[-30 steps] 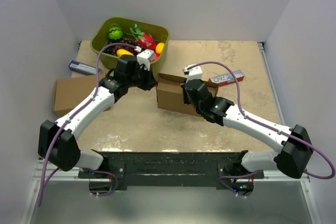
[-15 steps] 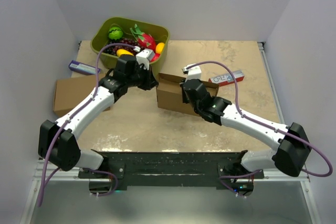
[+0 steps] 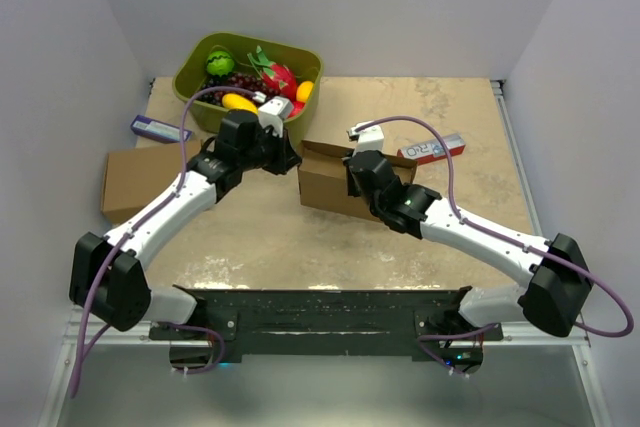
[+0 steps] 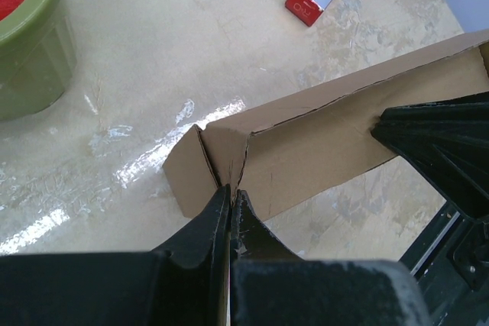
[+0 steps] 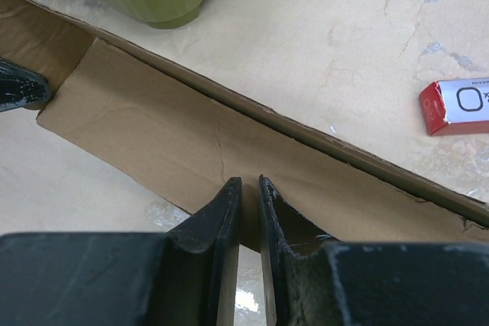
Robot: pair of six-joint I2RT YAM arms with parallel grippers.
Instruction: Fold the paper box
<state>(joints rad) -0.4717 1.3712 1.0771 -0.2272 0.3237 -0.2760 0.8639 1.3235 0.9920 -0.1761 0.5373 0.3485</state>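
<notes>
cardboard fills both wrist views: my left pincer (image 4: 231, 190) is clenched on the paper box (image 3: 322, 185) corner flap, my right pincer (image 5: 250, 182) clamps its long wall, above the bench (image 3: 445, 112).

You have the paper box (image 3: 322, 185) in the middle of the table (image 3: 470, 117), with the tub of fruit (image 3: 186, 72) behind it to the left. A second cardboard box (image 3: 135, 179) lies well left, a small packet (image 3: 158, 129) just behind it. A small carton (image 3: 432, 150) lies just right of the paper box.
</notes>
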